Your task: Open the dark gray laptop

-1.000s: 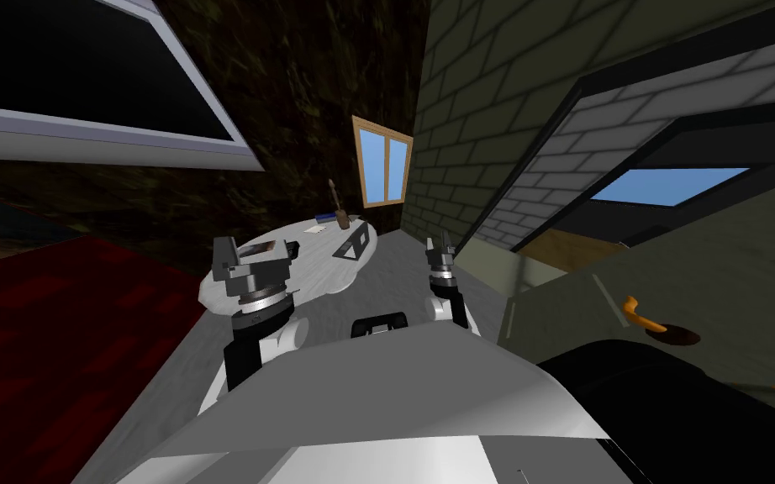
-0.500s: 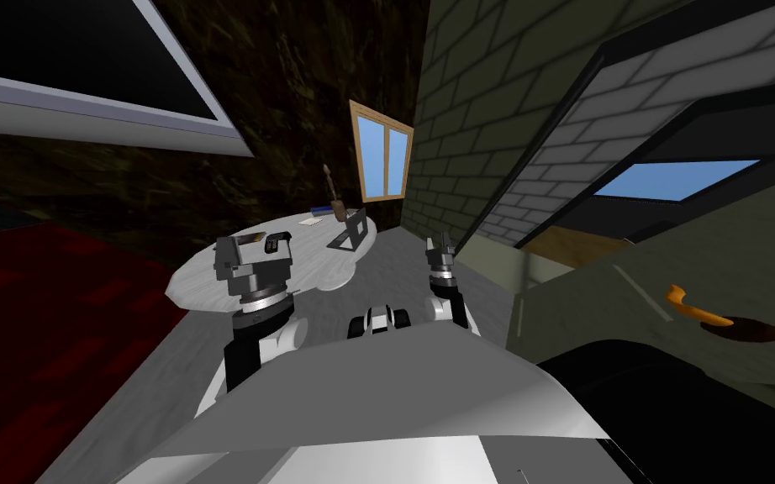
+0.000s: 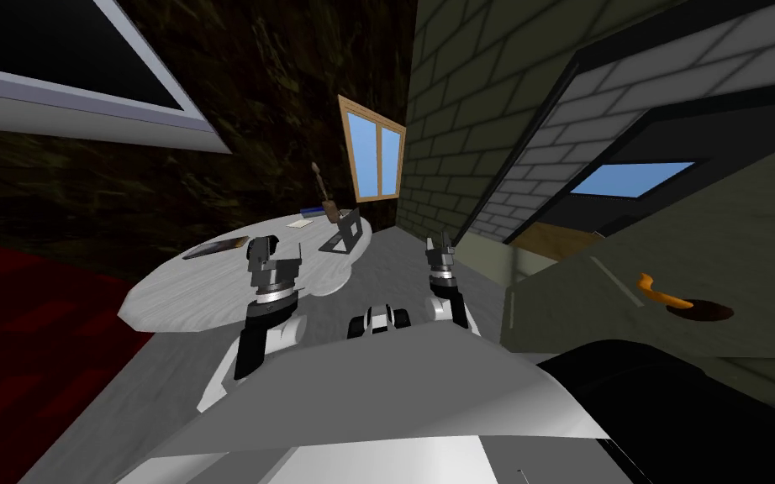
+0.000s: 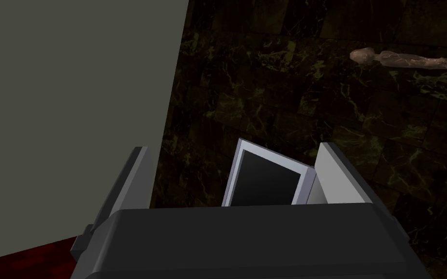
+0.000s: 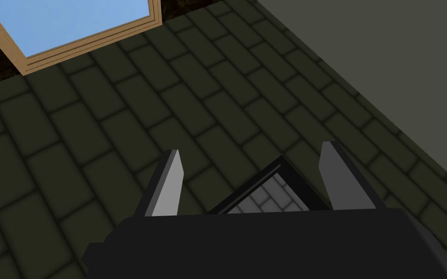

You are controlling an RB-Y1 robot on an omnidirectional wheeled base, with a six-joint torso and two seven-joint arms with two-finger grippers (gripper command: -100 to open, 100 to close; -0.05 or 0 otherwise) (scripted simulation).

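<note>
Although it looks small at the far end of the white oval table (image 3: 197, 292), the dark grey laptop (image 3: 345, 233) is easy to find. It lies ahead of our left gripper (image 3: 276, 249) and a little toward our right side, well apart from the fingertips, with bare tabletop between. Its lid seems to stand at an angle off its base, but we cannot tell how wide.

From our right gripper (image 3: 439, 244), which is raised beside the table's end, the laptop lies ahead and toward our left, again well apart. Neither gripper touches it.

In the left wrist view our fingers (image 4: 337, 180) stand spread with nothing between them. The right hand's fingers (image 5: 168, 188) are parted just as wide and hold nothing.

Just beyond the laptop, farther from our left gripper, stand a brown bottle-like thing with a thin neck (image 3: 328, 207) and a flat blue book (image 3: 313, 213). A white sheet (image 3: 299, 223) lies beside them. A dark flat item (image 3: 213, 248) rests on the table near our left gripper, on its outer side.

Past the table a wood-framed window (image 3: 373, 160) is set in the dark marbled wall (image 3: 276, 101), next to a brick wall (image 3: 478, 109). A red wall stands beyond our left arm. On the outer side of our right gripper stands an olive door (image 3: 596, 294) with an orange curved handle (image 3: 659, 292) on it.
</note>
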